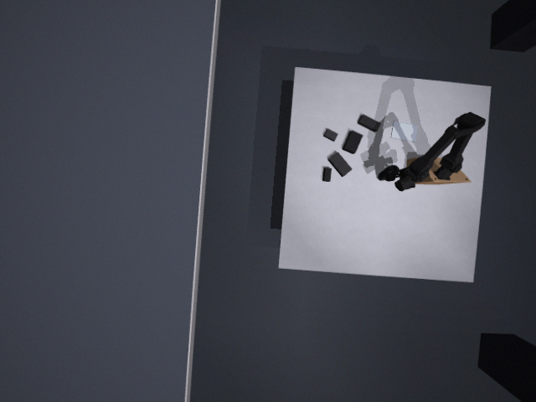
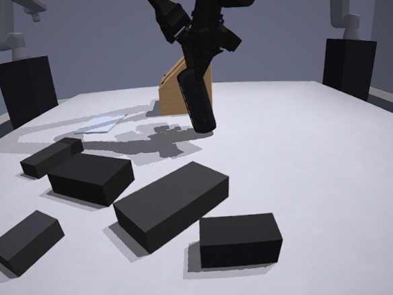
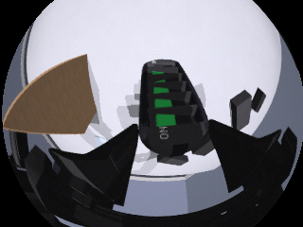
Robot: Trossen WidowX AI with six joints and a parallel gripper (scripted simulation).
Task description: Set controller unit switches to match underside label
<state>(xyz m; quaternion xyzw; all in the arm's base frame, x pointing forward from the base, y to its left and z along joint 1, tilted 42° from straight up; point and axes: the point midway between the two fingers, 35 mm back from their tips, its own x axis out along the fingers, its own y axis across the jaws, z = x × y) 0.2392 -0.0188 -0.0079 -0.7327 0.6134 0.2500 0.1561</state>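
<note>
The dark grey controller unit [image 1: 389,172] [image 2: 197,102] [image 3: 174,101] is tilted steeply on end, its lower end at or just above the bench. My gripper [image 2: 197,75] [image 3: 174,126] is shut on its sides near the upper end. In the wrist view its switch face shows, with "ON" printed at the near end. Several rockers show green on the left, with dark ends standing up on the right. The farthest rockers are too small to read, and their numbers are not legible. The label on the underside is hidden from all views.
Several dark blocks [image 1: 339,163] [image 2: 173,203] [image 3: 240,110] lie toward the exterior camera. A wooden wedge-shaped stand [image 1: 454,176] [image 2: 172,100] [image 3: 62,101] is behind the unit. A pale blue flat plate [image 1: 404,131] [image 2: 100,124] lies to one side of the stand.
</note>
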